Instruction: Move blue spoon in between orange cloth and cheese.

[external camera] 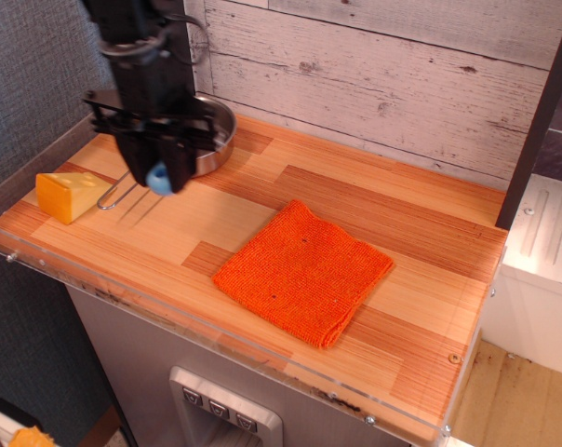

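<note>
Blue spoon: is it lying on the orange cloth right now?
No, the blue spoon is held in the gripper, left of the bare orange cloth.

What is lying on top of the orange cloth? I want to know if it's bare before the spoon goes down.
Nothing lies on the bright orange woven cloth; its whole top shows bare. The light-blue plastic spoon is held in the black tool near the steel pan.
</note>
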Motion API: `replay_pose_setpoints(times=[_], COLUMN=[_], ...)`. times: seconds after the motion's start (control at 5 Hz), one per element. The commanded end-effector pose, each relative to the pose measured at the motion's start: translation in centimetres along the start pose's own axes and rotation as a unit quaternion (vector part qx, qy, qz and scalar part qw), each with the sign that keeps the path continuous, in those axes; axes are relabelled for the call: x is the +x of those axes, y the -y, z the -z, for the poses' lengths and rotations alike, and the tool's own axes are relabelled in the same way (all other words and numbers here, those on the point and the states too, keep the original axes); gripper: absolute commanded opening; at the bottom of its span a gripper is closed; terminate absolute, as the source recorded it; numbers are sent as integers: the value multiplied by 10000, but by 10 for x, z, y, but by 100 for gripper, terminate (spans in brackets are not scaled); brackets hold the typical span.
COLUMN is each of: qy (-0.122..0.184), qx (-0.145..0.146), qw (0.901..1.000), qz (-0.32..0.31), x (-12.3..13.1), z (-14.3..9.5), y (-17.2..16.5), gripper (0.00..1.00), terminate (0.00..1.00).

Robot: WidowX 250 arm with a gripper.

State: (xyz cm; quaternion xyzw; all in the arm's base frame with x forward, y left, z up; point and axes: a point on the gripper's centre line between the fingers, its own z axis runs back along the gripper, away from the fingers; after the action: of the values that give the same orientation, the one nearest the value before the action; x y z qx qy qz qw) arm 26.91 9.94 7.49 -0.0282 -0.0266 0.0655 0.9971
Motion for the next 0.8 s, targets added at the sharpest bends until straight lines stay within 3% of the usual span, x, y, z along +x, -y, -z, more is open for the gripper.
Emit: replay_pose_setpoints(times=[0.0,0.4,0.6], qy=[-404,-335,-466], qx=[352,523,711], qw=[9942,9898,9902], qz=[935,1279,1104], x=[0,-4,-3], z=[37,39,44], y=[-9,-1,-12], gripper=[0,0,100], terminate=[0,0,0])
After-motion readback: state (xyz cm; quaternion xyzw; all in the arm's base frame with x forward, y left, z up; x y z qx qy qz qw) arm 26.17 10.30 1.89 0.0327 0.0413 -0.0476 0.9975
